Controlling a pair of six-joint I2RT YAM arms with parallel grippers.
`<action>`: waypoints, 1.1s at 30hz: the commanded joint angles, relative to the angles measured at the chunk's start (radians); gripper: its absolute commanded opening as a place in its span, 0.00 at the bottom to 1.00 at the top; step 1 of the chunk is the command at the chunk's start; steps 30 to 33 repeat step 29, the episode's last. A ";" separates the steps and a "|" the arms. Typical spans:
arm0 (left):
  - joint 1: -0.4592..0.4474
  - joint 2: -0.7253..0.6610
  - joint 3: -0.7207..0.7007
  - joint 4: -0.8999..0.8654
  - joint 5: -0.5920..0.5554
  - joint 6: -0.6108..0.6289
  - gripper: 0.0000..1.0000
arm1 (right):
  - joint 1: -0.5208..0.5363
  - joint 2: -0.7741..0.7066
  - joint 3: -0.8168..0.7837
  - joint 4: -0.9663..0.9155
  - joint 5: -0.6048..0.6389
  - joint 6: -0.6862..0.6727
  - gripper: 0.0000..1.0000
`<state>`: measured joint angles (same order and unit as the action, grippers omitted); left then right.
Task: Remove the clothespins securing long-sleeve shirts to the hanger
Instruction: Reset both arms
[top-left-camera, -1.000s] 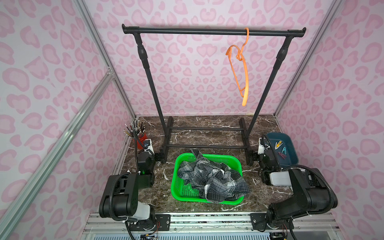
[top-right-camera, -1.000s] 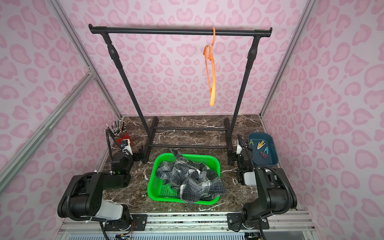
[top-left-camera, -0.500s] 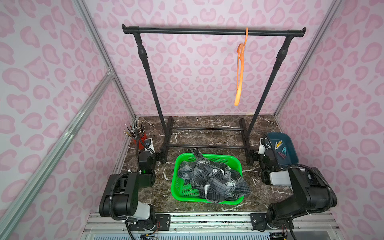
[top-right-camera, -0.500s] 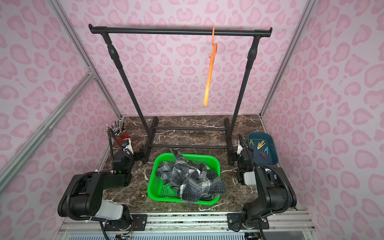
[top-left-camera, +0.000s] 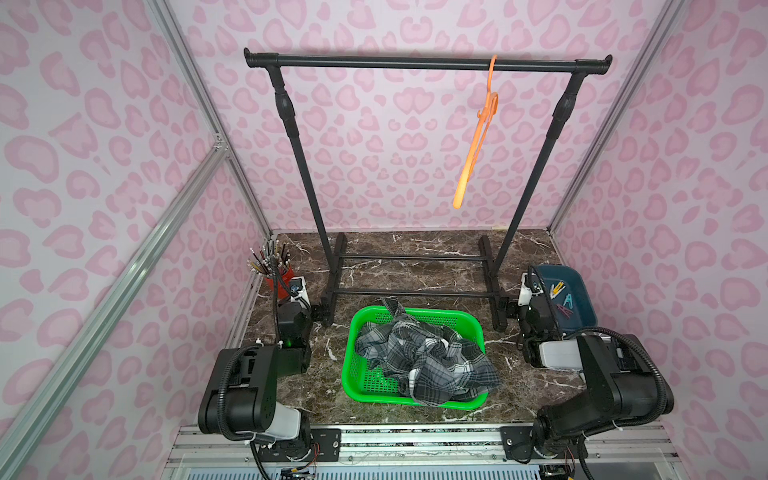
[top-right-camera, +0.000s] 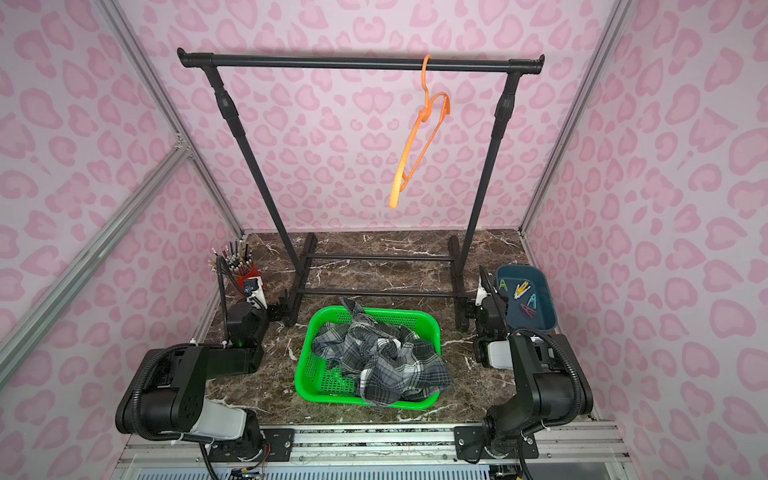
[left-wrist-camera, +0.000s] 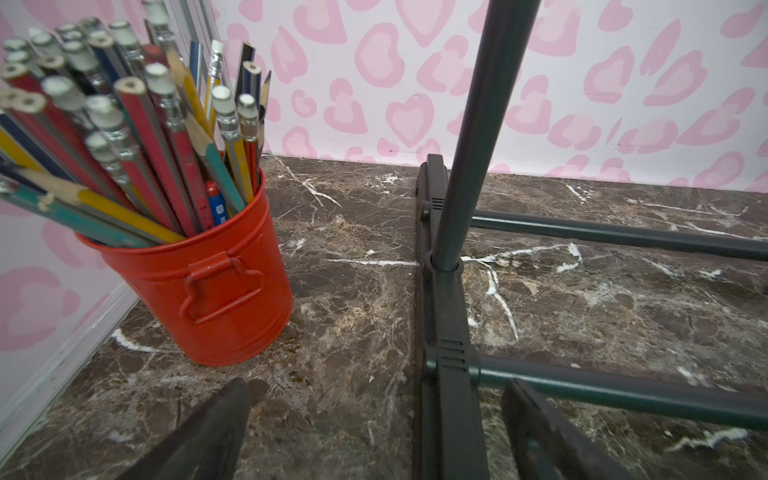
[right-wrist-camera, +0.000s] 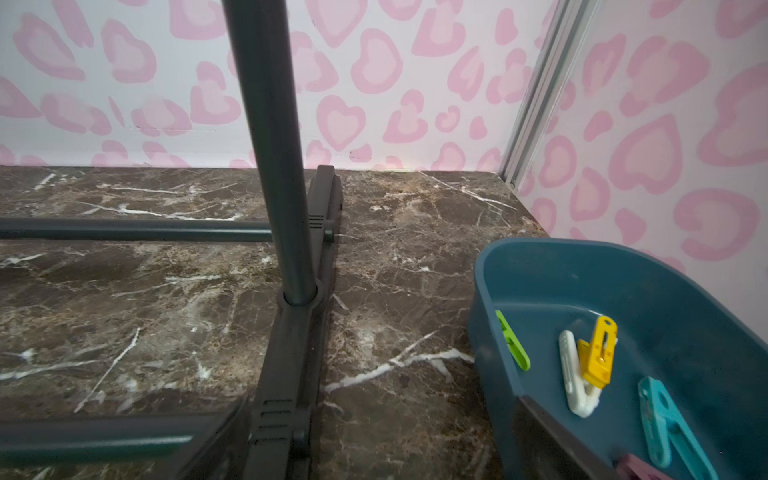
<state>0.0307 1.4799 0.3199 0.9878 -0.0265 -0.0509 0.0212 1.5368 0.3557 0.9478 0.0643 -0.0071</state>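
Observation:
The orange hanger (top-left-camera: 477, 139) (top-right-camera: 419, 139) hangs bare from the right part of the rack's rail. The plaid long-sleeve shirt (top-left-camera: 424, 357) (top-right-camera: 376, 357) lies crumpled in the green basket (top-left-camera: 415, 312). The yellow clothespin (right-wrist-camera: 599, 353) and the white clothespin (right-wrist-camera: 572, 376) rest together inside the blue bin (right-wrist-camera: 540, 249). My left gripper (left-wrist-camera: 376, 388) (top-left-camera: 319, 311) is open and empty, low by the rack's left foot. My right gripper (right-wrist-camera: 384, 403) (top-left-camera: 508, 306) is open and empty by the right foot, beside the bin.
The black garment rack (top-left-camera: 415, 63) stands behind the basket, its feet and cross bars (left-wrist-camera: 444, 374) right in front of both grippers. A red cup of pencils (left-wrist-camera: 208, 291) sits at the back left. Green, teal and dark red clips also lie in the bin.
The hanger has swung and turned on the rail. Both arms and the shirt have stayed where they were.

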 joint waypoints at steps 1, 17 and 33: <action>0.000 0.001 0.007 0.012 -0.004 0.007 0.97 | 0.002 0.003 -0.001 -0.004 0.026 0.013 1.00; 0.000 0.001 0.007 0.012 -0.004 0.006 0.97 | 0.001 0.000 0.004 -0.019 0.025 0.013 1.00; 0.000 0.000 0.007 0.012 -0.003 0.006 0.97 | -0.005 0.000 0.002 -0.014 0.002 0.013 1.00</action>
